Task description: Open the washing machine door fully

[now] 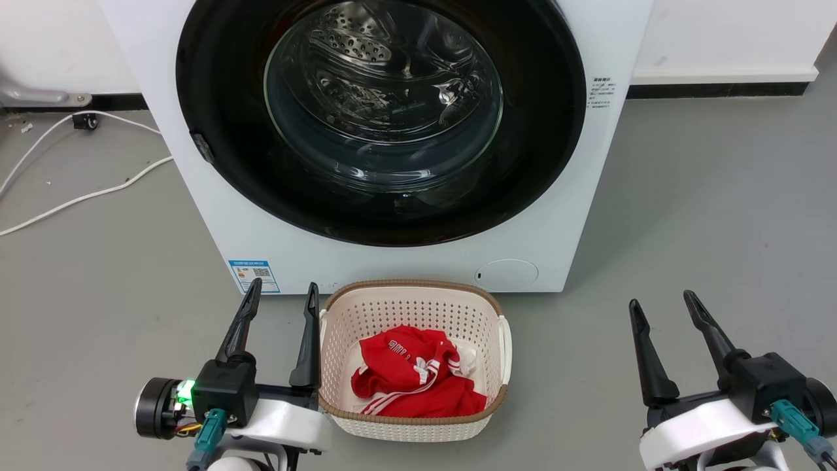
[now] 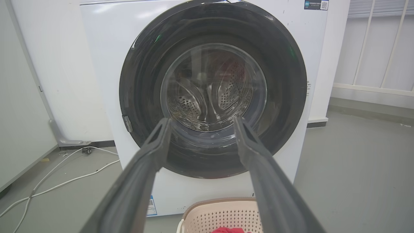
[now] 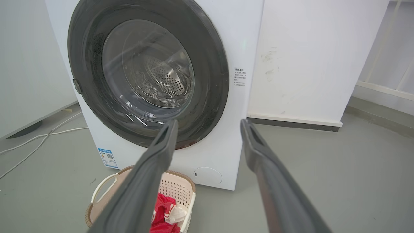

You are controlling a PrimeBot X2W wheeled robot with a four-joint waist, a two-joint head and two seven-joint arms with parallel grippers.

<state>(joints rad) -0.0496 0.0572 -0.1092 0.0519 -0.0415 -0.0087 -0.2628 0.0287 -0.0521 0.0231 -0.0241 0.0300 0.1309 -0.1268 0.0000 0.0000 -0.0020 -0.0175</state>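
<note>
White washing machine (image 1: 261, 242) on a grey floor (image 1: 706, 216), its round glossy black washing machine door (image 1: 536, 131) shut flush against the front. The left gripper (image 1: 284, 284) and right gripper (image 1: 660, 297) hover low before it, fingers spread, holding nothing. Between them stands a pale basket (image 1: 418, 288) holding a red garment (image 1: 412, 373)

Basket (image 1: 503, 347) with red garment (image 1: 412, 379)

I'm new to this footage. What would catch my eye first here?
The washing machine door, a glossy black disc with a clear glass bowl, sits shut on the white washing machine at top centre. Before it a cream basket holds red clothing, flanked by the open left end effector and right end effector.
</note>
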